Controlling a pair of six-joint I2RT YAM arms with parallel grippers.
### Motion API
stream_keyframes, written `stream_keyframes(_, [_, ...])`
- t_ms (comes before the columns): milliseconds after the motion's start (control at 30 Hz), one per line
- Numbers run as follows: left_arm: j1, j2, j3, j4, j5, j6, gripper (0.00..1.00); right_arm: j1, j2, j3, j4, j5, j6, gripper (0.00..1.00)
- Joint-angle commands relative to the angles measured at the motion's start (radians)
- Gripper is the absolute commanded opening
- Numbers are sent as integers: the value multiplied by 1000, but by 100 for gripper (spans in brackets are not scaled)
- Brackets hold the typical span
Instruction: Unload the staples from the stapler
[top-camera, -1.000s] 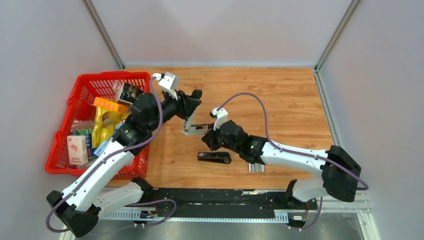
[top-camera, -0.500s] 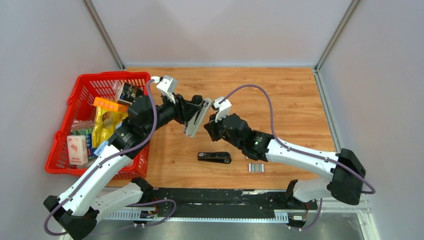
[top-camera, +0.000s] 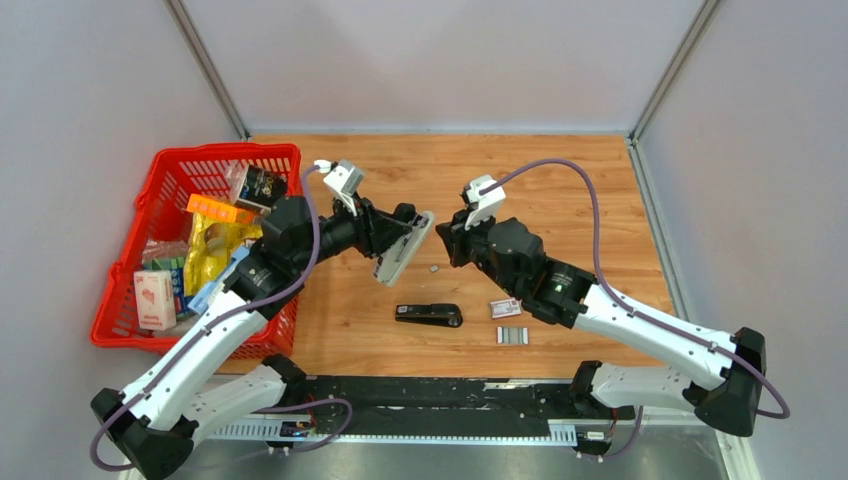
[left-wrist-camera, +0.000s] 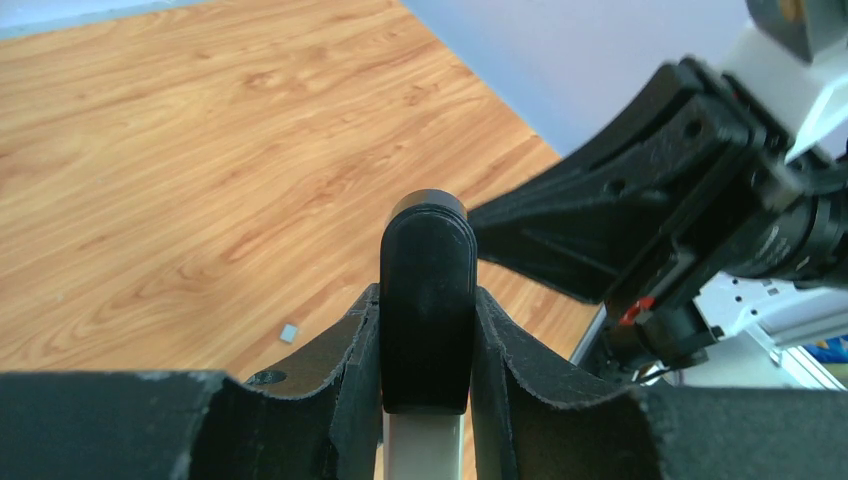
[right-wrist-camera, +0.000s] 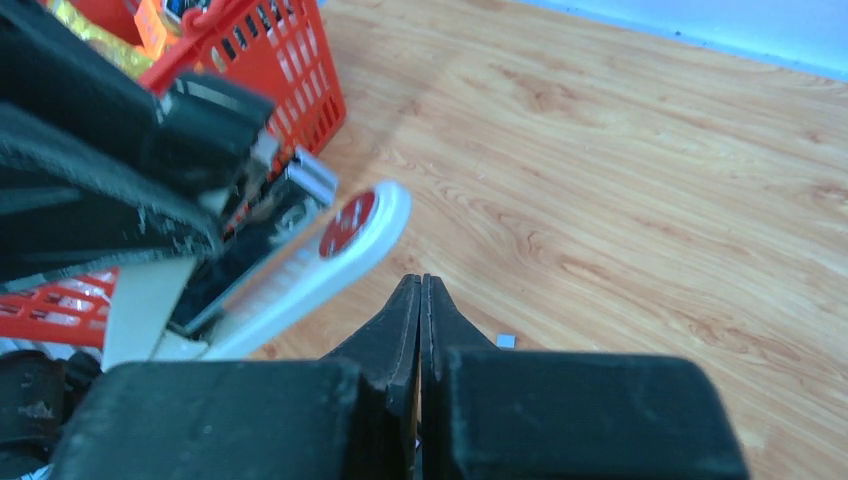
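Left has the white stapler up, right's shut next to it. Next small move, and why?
Probably open the right gripper and ease it to the white stapler's tip. The left gripper holds it tilted in the air; the right is shut, empty, just off that tip, and only one silvery bit lies below.

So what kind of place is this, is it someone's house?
Probably not. It looks like a robot testing booth: plain grey walls close in a wooden table, two robot arms are bolted at its near edge, and the left one holds a white stapler.
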Motion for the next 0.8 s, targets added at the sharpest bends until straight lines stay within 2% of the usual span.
stream_keyframes(0, [0, -30, -23, 203, 110, -40, 0, -28, -21, 66, -13, 6, 6, 0])
stream_keyframes(167, [-1, -17, -40, 282, 200, -55, 0, -46, -7, 110, -31, -78, 49, 0])
stream_keyframes(333, [0, -21, -63, 366, 233, -69, 0, -46, 17, 147, -48, -124, 90, 0])
stream_keyframes(767, [-4, 17, -89, 386, 246, -37, 0, -46, 140, 296, -63, -313, 237, 0])
